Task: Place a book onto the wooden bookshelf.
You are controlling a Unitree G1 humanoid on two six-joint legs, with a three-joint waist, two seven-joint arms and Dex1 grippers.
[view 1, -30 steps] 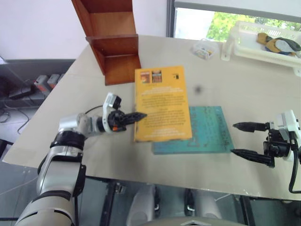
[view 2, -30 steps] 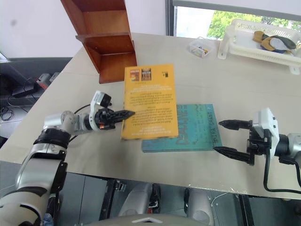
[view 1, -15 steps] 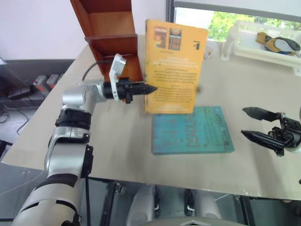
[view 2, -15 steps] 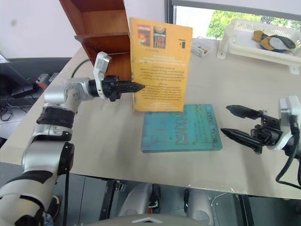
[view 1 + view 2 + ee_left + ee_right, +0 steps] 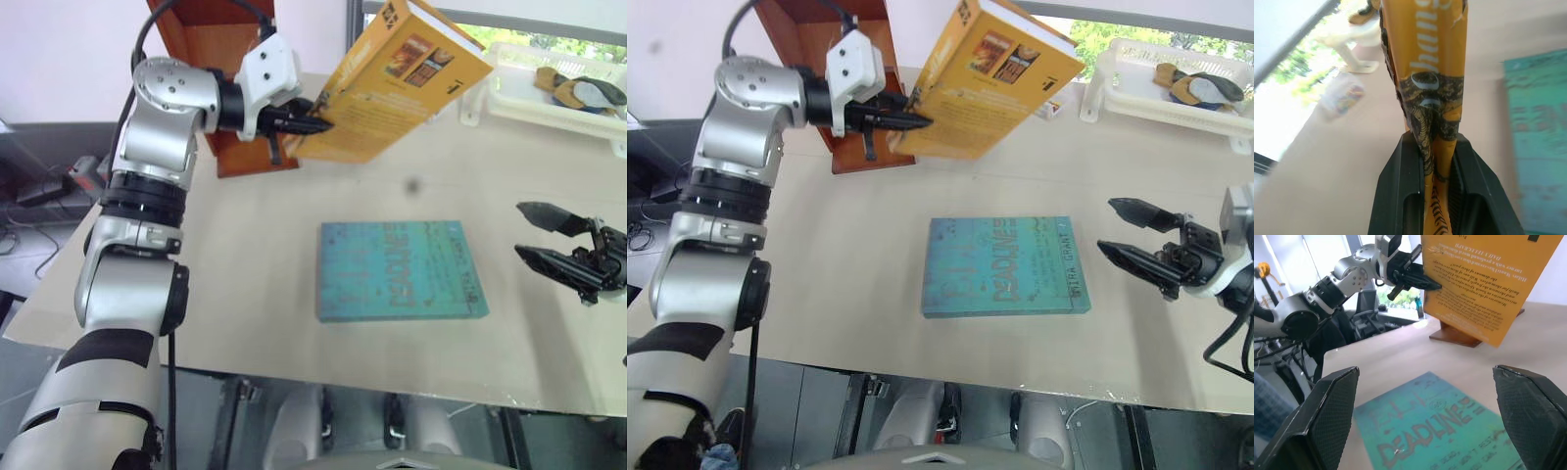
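The bench (image 5: 245, 255) carries a teal book (image 5: 402, 270) lying flat near its front, a white basket (image 5: 549, 93) at the far right, and the wooden bookshelf (image 5: 220, 88) standing at the far left corner. The book (image 5: 392, 83), thick and yellow-orange, is off the bench, held high and tilted just beside the bookshelf, with its far end leaning away toward the window. The left end effector (image 5: 312, 123) pinches it by one lower edge only; the left wrist view shows the two fingers pressed against the spine end with most of the volume hanging beyond them. That seems the chief risk: a heavy paperback gripped at a corner could pivot or slip out between the fingers as the wrist turns toward a compartment. A tilted book may also catch a panel edge, push the light shelf unit, or jam instead of sliding in. The right end effector (image 5: 554, 241) hovers near the teal book with its fingers spread, gripping nothing, well apart from the work.
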